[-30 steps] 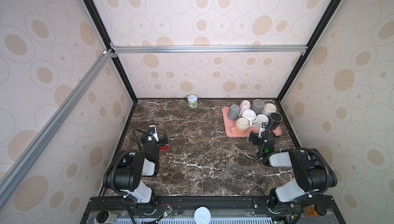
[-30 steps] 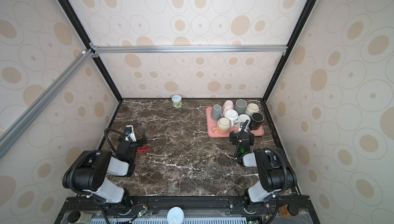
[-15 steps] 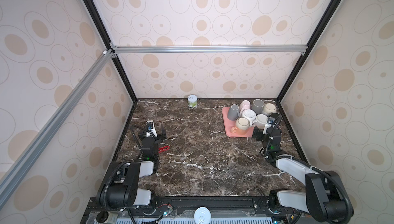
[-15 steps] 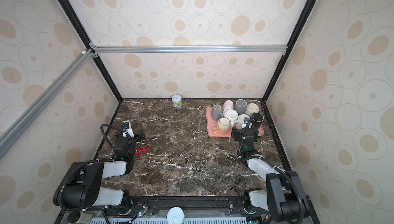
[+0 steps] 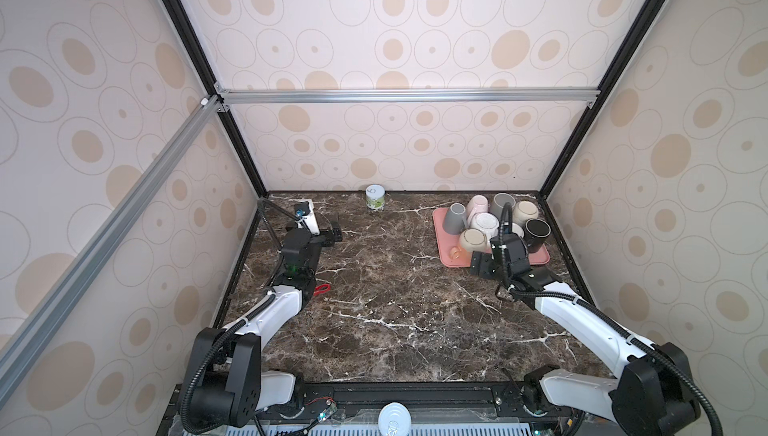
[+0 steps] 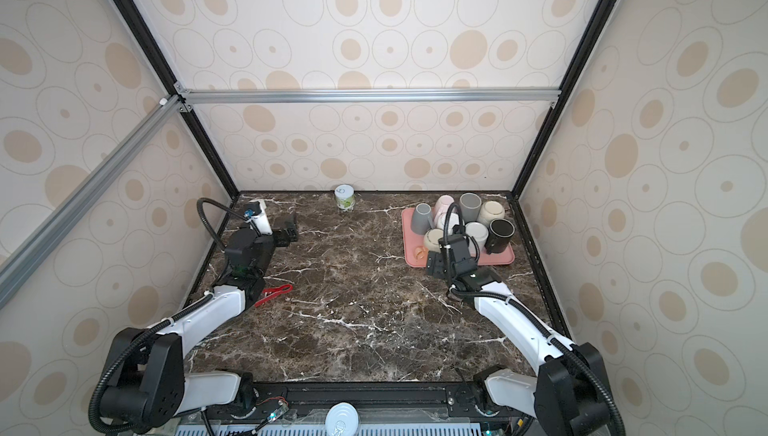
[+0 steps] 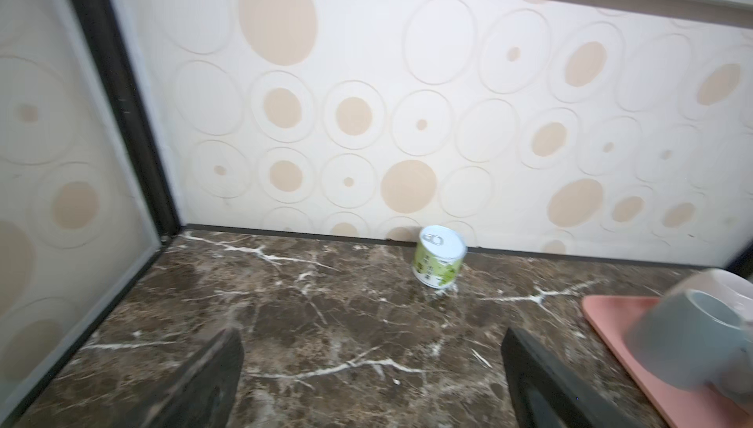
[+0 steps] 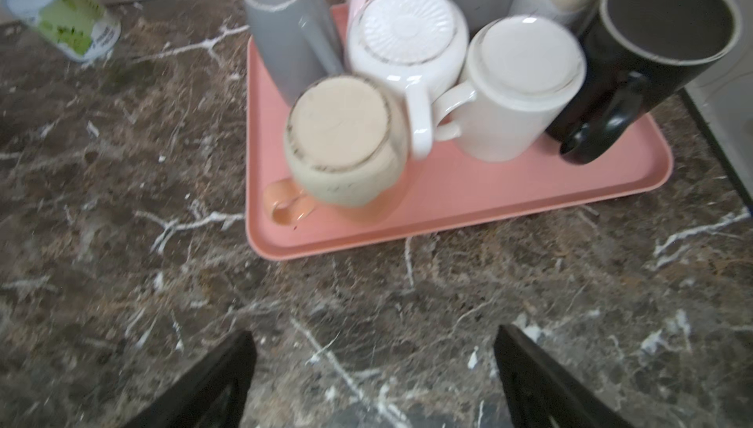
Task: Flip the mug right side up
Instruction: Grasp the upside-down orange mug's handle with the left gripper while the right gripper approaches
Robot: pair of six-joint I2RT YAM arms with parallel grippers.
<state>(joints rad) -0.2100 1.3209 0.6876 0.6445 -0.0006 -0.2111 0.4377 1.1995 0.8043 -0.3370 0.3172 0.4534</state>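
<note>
Mugs crowd a pink tray (image 5: pixel 540 256) on the marble desk (image 5: pixel 395 309), right of centre in both top views. Three clearly stand bottom up. A beige mug (image 8: pixel 342 140) with an orange handle sits at the tray's lower left corner. Just above it, a ribbed white mug (image 8: pixel 407 38) and a plain white mug (image 8: pixel 525 79) touch each other. A grey mug (image 8: pixel 285 30) stands beside them. A black mug (image 8: pixel 635 91) stands mouth up at the tray's right edge. The right hand (image 8: pixel 373 334) hovers over bare desk at the tray's lower edge, spread wide and gripping nothing. The left hand (image 7: pixel 370 334), left of centre in the top views, is equally wide and empty. A green-labelled can (image 5: pixel 375 197) stands by the back wall.
</note>
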